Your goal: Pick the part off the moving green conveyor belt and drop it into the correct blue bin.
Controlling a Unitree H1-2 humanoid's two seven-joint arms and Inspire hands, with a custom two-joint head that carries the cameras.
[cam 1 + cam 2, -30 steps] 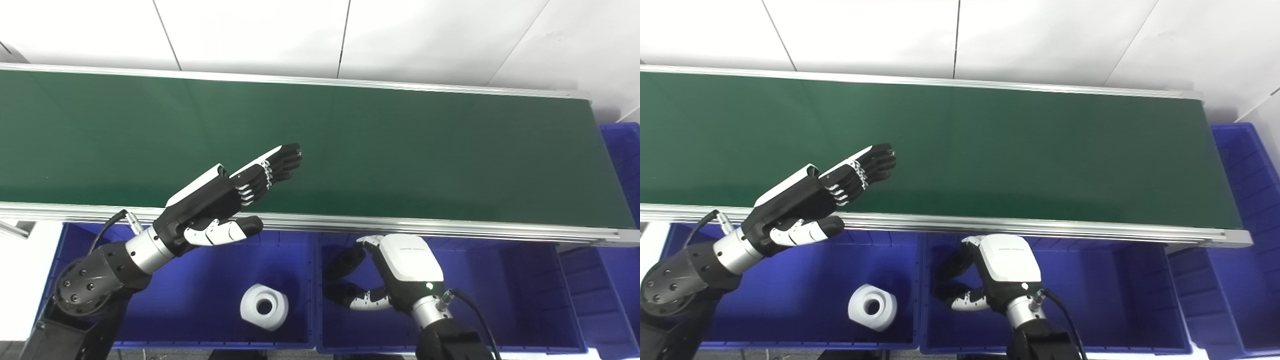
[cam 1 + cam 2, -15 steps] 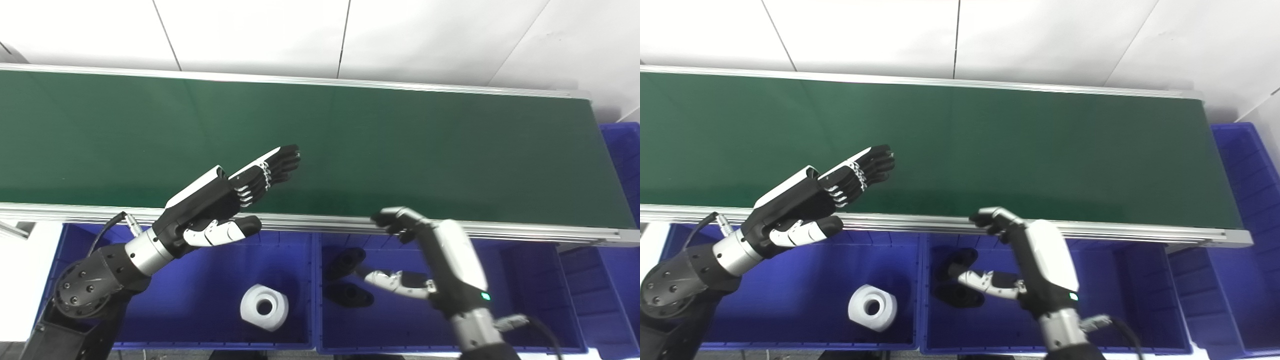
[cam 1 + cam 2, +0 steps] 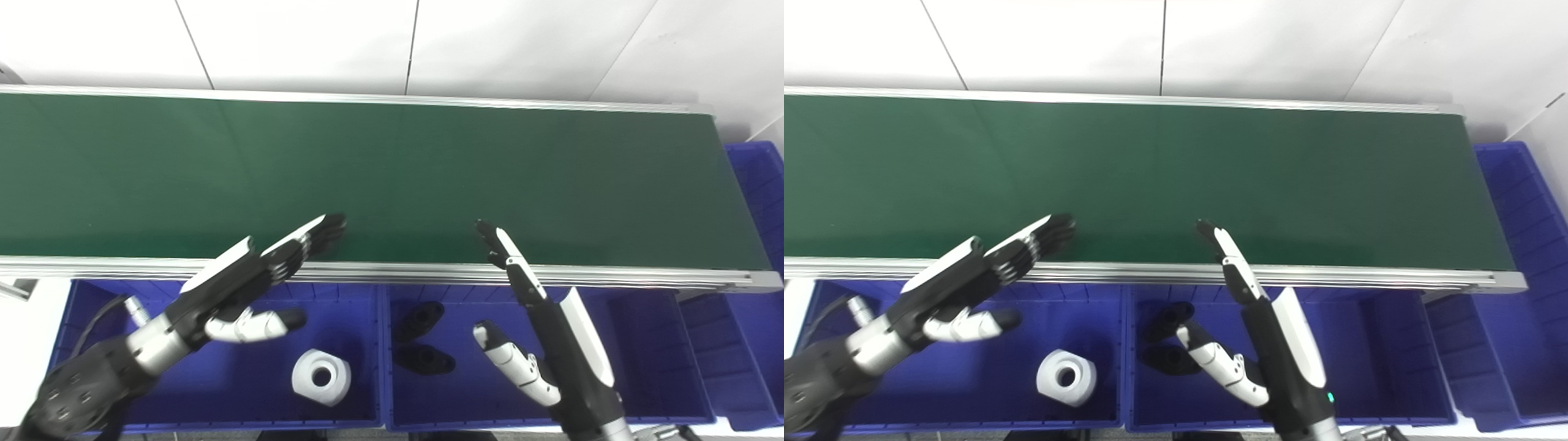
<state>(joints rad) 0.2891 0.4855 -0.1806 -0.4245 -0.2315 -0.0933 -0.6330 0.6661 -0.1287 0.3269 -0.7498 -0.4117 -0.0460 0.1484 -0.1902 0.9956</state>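
- Part: none visible on the conveyor belt; the green surface shows bare from left edge to right end.
- White part lies in the left blue bin, lower left of frame. Two black parts lie in the middle blue bin, lower centre. Looks sorted by type, so the bins read as one per part kind.
- Left hand is flat, fingers straight and together, thumb splayed off to the side, holding nothing. Fingertips reach over the belt's near rail.
- Right hand is likewise unloaded, fingers extended and pointing up-frame over the rail, thumb well apart.
- Judgement: both hands are staged at the belt's near edge, either side of centre, so whichever is closer can take an arriving piece. Flat, unloaded poses suit waiting, not grasping.
- More blue bins sit at the far right, contents not visible.
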